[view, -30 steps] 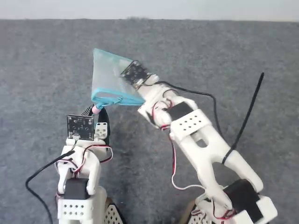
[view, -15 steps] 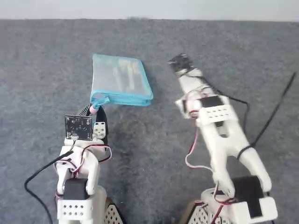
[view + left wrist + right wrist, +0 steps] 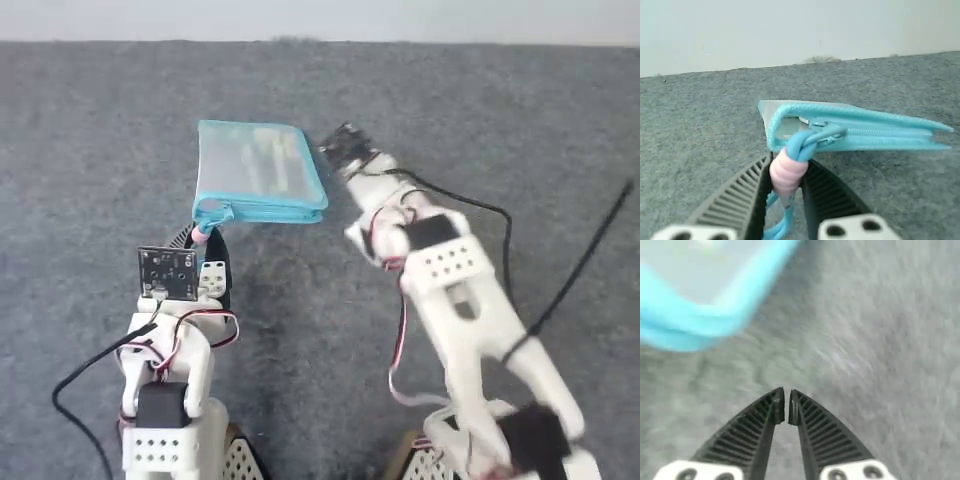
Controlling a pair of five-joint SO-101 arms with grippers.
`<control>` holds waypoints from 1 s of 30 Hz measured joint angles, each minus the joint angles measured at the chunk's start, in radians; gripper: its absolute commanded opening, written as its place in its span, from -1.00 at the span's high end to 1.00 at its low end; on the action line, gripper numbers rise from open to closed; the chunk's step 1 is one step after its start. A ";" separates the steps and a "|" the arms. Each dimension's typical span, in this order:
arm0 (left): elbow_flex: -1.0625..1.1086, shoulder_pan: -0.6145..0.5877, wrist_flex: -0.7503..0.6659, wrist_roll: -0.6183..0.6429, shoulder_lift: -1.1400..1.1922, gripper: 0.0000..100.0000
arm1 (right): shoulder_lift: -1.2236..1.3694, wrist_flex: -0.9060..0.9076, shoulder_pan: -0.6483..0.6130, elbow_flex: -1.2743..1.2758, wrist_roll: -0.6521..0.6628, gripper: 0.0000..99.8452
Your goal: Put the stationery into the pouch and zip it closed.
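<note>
Zipping, likely near done: pinching the pull [image 3: 786, 172] with left jaws; right jaws pressed together just beside the pouch [image 3: 258, 172]. Next: bracing pouch, tugging pull home.

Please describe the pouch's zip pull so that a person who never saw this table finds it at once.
On the grey table lies one flat turquoise pouch. At its corner nearest the left arm, a blue cord runs from the zip slider to the pull, clamped in the left gripper. It is the only pink thing there: a small ribbed bead.
</note>
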 measured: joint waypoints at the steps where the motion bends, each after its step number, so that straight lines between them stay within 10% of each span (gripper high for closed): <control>1: 0.000 0.000 0.000 0.002 0.000 0.98 | -0.044 0.012 -0.031 0.020 0.003 0.81; 10: 0.000 0.000 0.000 0.002 0.000 0.98 | -0.261 0.012 -0.290 0.104 0.103 0.55; 26: 0.000 0.000 0.000 0.002 0.000 0.98 | 0.161 -0.017 -0.282 -0.196 0.166 0.57; 30: 0.000 0.000 0.000 0.002 0.000 0.98 | 0.255 -0.017 -0.249 -0.255 0.166 0.84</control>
